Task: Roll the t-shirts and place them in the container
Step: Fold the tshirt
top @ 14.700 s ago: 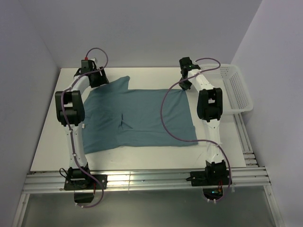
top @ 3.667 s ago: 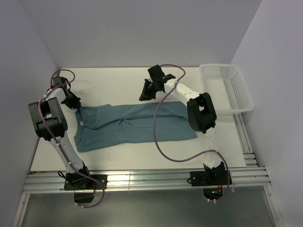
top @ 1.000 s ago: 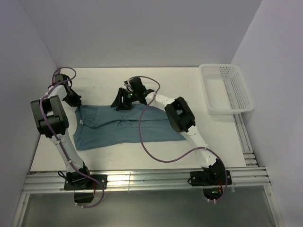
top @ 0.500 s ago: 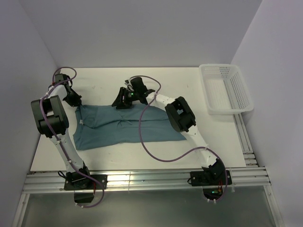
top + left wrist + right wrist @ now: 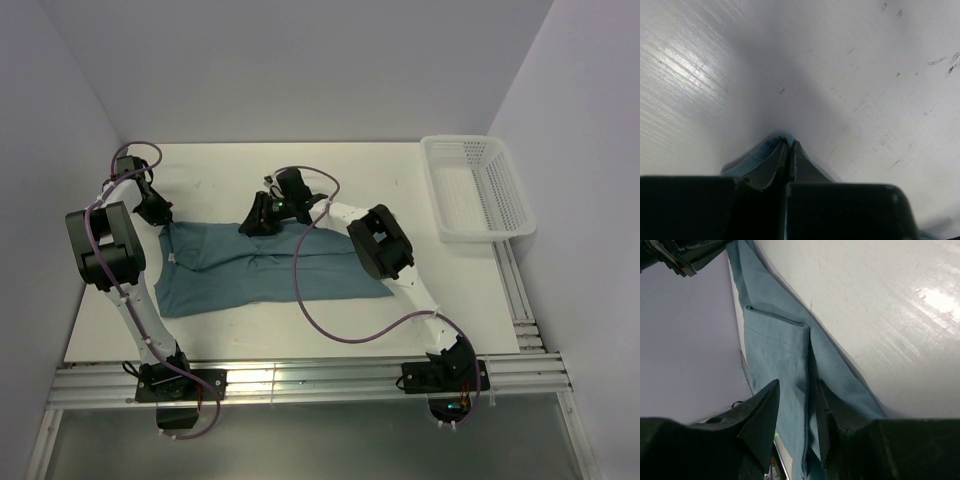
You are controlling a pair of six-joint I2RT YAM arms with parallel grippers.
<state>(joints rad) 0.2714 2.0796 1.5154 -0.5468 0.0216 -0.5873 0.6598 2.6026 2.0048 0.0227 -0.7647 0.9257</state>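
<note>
T-shirt (image 5: 240, 275) lies flat mid-table, folded lengthwise into a long band running left to right, well apart from the white basket (image 5: 482, 236) at the far right. Not yet rolled, by our reading. Left gripper (image 5: 163, 222) sits at the band's far-left corner; in its wrist view the jaws are pressed together with a small lip of teal cloth nipped between the tips. Right gripper (image 5: 248, 225) is down at the band's far edge near its middle; we see its jaws parted a moderate way, straddling a hemmed fold (image 5: 777, 340), nothing gripped as far as we can tell. The right arm's purple cable (image 5: 297, 280) hangs across the cloth. Risks we note: the left hold is only a sliver at the tips, so an uneven pull could slip it free; the right jaws closing here may take just the top layer and peel the fold open; the cable could drag and skew the band, giving a crooked roll
</note>
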